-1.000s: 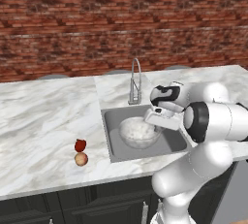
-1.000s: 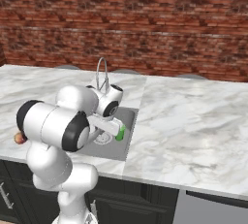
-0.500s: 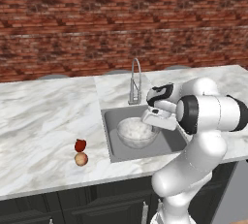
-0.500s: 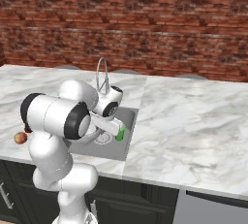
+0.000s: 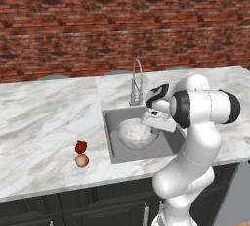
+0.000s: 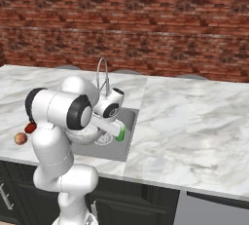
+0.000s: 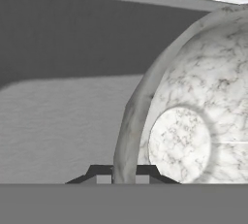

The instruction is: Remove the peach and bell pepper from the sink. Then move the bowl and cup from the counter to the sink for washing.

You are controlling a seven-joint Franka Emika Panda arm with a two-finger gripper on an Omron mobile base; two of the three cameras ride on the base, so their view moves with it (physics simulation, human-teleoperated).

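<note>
claw (image 7: 125, 175) clenched on the rim of the bowl (image 5: 136, 133), which is held over the sink (image 5: 114, 144) floor. cup (image 6: 120, 134) stands in the sink's right part, just beside the arm. bell pepper (image 5: 81, 146) and peach (image 5: 81, 160) lie on the desk (image 5: 44, 122) left of the sink, pepper just behind peach.

The arm hides most of the cup (image 6: 121, 134) and part of the sink (image 6: 127, 143); the hand view's edge cuts off the bowl (image 7: 193, 121).
</note>
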